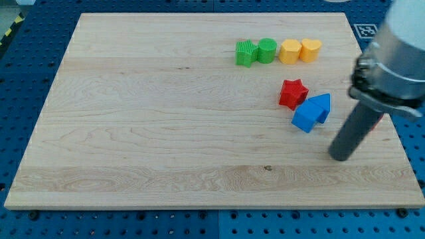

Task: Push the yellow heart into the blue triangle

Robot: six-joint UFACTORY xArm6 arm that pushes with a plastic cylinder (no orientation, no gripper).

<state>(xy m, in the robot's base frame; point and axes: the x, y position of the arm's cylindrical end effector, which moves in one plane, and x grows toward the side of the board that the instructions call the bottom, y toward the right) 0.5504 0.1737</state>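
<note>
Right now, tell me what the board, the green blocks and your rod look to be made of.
The board looks like pale wood, matt, with grain lines and a small knot. The two green blocks look like plastic, possibly 3D-printed: fine ridges line their sides. The rod is dark and smooth with a dull sheen, metal or plastic, I cannot tell; my tip is moving, to the view's right of the blue blocks.
</note>
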